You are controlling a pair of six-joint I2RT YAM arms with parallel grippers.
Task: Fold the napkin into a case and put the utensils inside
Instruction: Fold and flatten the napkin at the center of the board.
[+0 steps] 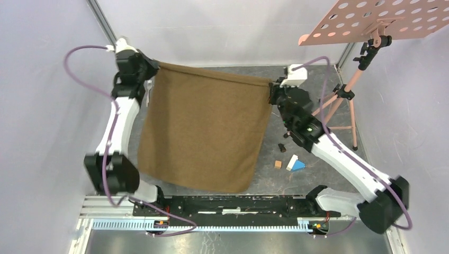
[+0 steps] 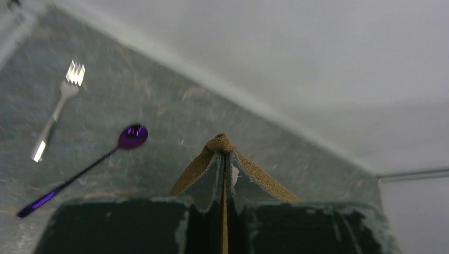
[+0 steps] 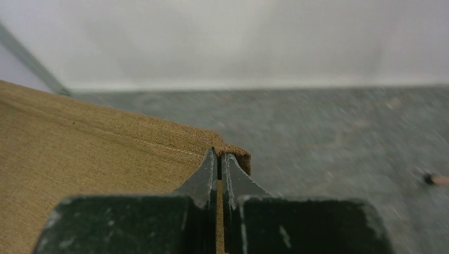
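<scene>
The brown napkin [image 1: 204, 129] hangs stretched between both arms, its far edge lifted and its near edge swinging above the grey table. My left gripper [image 1: 151, 71] is shut on the far left corner [image 2: 221, 144]. My right gripper [image 1: 274, 87] is shut on the far right corner [image 3: 235, 154]. The cloth runs between each pair of fingers. A silver fork [image 2: 57, 109] and a purple spoon [image 2: 87, 166] lie on the table below the left gripper; only part of the fork [image 1: 150, 89] shows in the top view.
Small wooden, white and blue blocks [image 1: 290, 163] lie on the table right of the napkin. A pink tripod stand [image 1: 347, 95] with a perforated tray stands at the far right. White walls close in the back and sides.
</scene>
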